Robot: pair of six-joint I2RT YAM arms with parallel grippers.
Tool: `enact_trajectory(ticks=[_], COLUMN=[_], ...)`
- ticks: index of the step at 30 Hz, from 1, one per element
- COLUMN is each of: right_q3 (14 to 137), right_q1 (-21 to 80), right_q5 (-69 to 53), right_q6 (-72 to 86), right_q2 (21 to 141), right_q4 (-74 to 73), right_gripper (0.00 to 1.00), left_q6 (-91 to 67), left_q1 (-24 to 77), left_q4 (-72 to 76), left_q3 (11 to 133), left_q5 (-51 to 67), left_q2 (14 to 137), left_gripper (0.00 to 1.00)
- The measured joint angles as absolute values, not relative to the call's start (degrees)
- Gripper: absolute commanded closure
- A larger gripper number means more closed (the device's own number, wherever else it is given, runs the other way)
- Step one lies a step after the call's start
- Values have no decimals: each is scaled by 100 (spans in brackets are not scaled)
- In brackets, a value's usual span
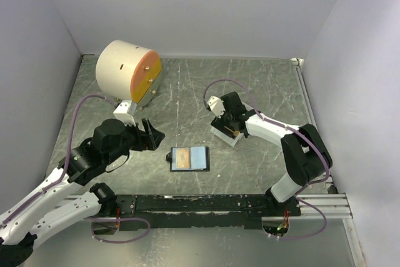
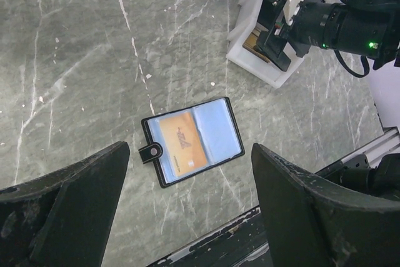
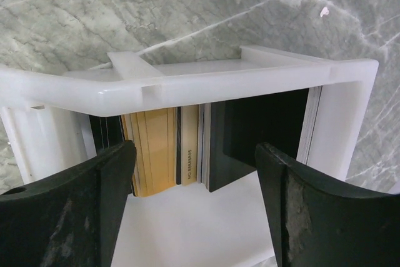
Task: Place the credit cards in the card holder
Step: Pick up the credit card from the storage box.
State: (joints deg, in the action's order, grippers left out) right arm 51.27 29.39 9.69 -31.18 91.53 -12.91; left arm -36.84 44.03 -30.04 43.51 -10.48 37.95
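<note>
A grey, veined tabletop (image 1: 250, 85) is seen, walled in by pale panels. At its far left a big cream cylinder (image 1: 125, 70) with an orange face is laid on its side. The left arm is stretched from the near left corner, and its left pincer (image 1: 150, 133) is held above the tabletop just left of the middle. Its jaws are spread wide and nothing is held between them. The right arm is bent in from the near right, and the right pincer (image 1: 229, 123) is lowered over a white open-topped tray (image 1: 224, 136) right of the middle. Its jaws are likewise parted wide, one to each side of the tray's contents, and nothing is gripped.

In the tray (image 3: 237, 82) several gold-brown credit cards (image 3: 156, 154) are stood on edge, packed beside darker, black pieces.

The card holder (image 1: 189, 159) is laid open and flat on the tabletop between the two arms, towards the near edge and well apart from the tray. In the left wrist view its black border and a small snap tab are shown. An orange-tan card (image 2: 181, 144) is seated in its left half. The right half is seen as pale blue; whether that is a card cannot be told.
</note>
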Motion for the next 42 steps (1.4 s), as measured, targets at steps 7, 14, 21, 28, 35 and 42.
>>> enact_trajectory(ticks=[7,14,21,28,35,42], right_q3=[5061,4908,4847,4748,4711,4674], right_q1=[3004,3146,3201,3234,3238,3240], right_q5=[1066,1645,2259,2783,3030,3203], right_q6=[-3229,-3358,-3489,-3706,-3874,-4010], right_q2=[9209,9343,9439,9426,9428,9435], right_q4=[-1114,-639,-281,174,499,790], right_gripper=[19,25,41,45,40,34], left_q6=[-3684,-3684,-3686,-3686,-3688,-3688], left_q1=[4403,4403,4403,4403,4403,4403], left_q4=[-3009,-3024,-3026,-3028,-3028,-3028], left_q3=[4351,4351,4351,4351,4351,4351], left_q5=[-1083,-1144,-1186,-1201,-1227,-1240], left_q2=[3706,3704,3649,3636,3610,3581], left_gripper=[9,9,9,8,8,8])
